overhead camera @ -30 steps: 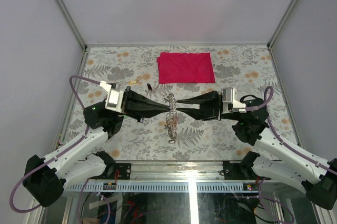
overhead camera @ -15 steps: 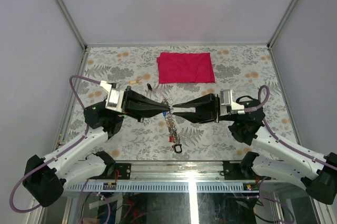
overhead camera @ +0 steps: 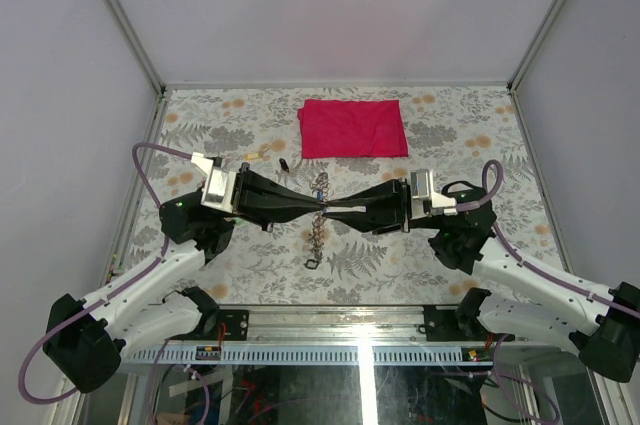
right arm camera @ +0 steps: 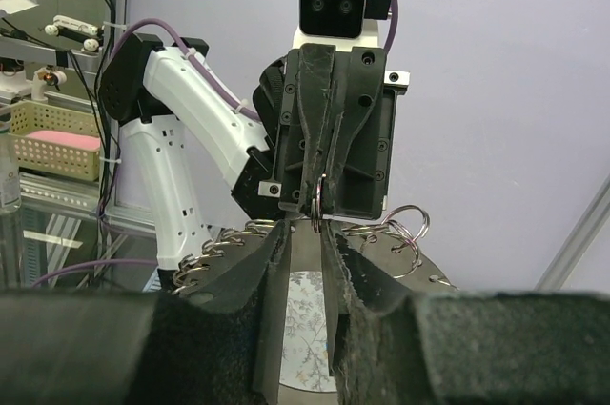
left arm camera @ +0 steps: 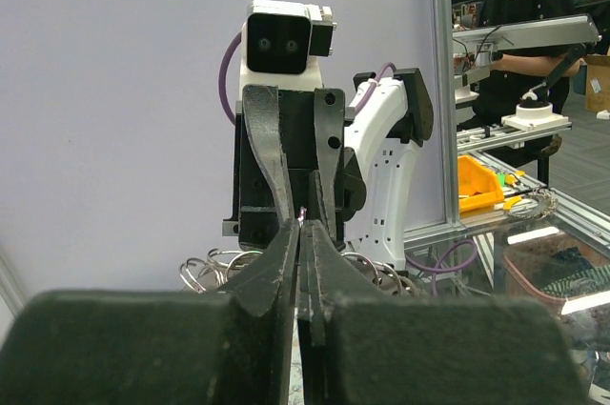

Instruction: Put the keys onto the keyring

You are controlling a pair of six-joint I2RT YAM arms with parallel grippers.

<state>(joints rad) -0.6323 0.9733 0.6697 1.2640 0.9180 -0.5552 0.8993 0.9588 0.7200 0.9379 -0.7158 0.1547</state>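
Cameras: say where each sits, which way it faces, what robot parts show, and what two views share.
Top external: above and behind the bases, looking down at the table; both arms show, left gripper and right gripper tip to tip.
Left wrist: on that wrist, looking along its own shut fingers at the right gripper.
Right wrist: on that wrist, looking along its own parted fingers at the left gripper pinching a small ring.
Shared: wrist views face each other, each showing the other's camera.
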